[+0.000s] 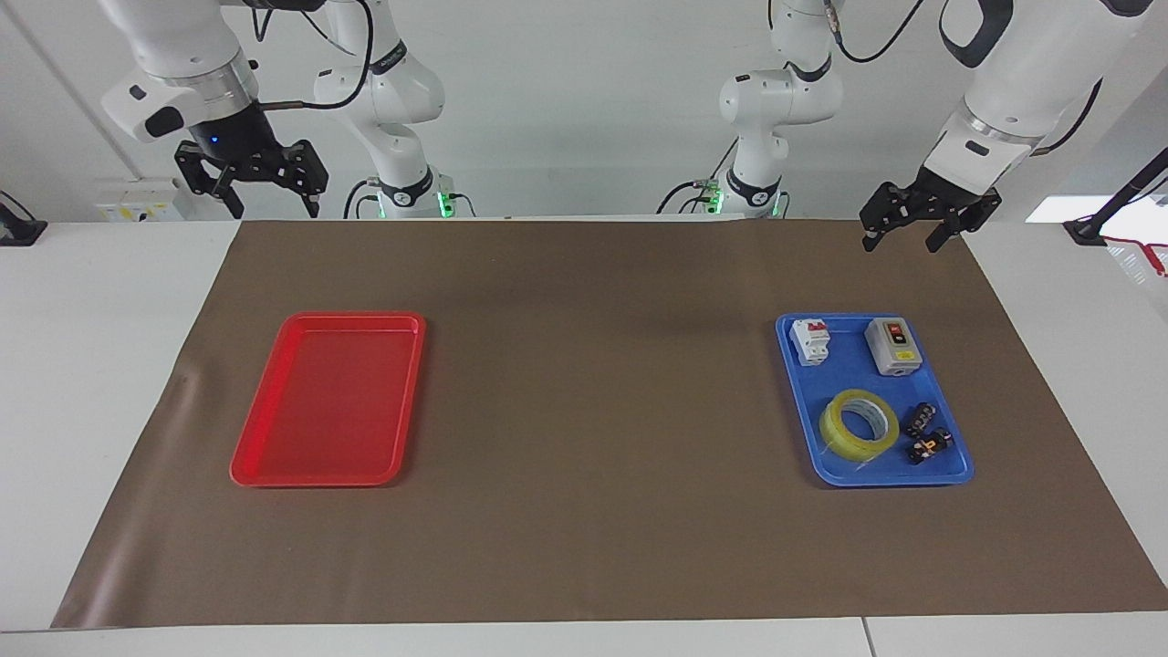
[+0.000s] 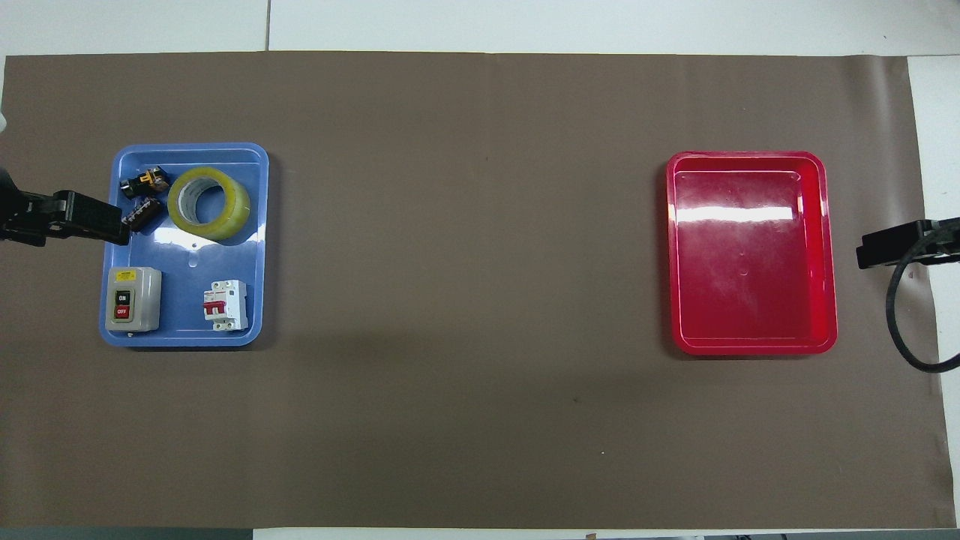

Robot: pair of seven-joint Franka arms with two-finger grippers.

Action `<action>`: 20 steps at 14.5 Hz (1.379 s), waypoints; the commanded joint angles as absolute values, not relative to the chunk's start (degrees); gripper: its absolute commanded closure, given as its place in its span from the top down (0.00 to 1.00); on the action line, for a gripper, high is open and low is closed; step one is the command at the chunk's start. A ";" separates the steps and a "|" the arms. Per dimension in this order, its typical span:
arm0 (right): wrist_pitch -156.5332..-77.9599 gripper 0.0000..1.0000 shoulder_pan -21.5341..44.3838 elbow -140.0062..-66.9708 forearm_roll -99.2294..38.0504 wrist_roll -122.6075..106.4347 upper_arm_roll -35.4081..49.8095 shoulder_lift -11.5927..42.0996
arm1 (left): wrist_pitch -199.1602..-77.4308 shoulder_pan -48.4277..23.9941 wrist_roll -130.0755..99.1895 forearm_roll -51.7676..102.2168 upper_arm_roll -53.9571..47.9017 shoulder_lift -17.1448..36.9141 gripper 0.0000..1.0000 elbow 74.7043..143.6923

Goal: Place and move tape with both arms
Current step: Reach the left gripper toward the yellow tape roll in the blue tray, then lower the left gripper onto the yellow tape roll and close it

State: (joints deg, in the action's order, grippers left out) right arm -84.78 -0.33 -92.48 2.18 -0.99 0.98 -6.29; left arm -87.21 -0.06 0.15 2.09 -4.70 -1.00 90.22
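2 trays: blue tray [image 1: 952, 472] holds tape [image 1: 859, 425]; red tray [image 1: 274, 474].

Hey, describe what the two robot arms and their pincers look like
Both arms are glossy white with rounded jointed segments, black bands at the joints and black cables looped along them. Green lights glow at their bases. The left pincer is black, with two fingers on angular linkages. The right pincer is the same black design under a silver ring and a black wrist section with a small blue light.
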 commanded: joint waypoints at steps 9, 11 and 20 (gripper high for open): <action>-86.31 1.00 -0.97 -94.83 2.02 -1.49 1.32 -7.91 | -102.99 2.64 1.76 -2.02 -4.66 10.26 1.00 90.35; -86.22 1.00 -0.97 -94.83 2.02 -1.49 1.32 -7.91 | -108.60 2.90 1.76 -1.67 -4.66 13.52 1.00 90.52; -86.05 1.00 -1.14 -94.83 2.02 -1.67 1.32 -7.91 | -124.52 5.97 1.14 -1.14 -4.66 23.99 1.00 95.96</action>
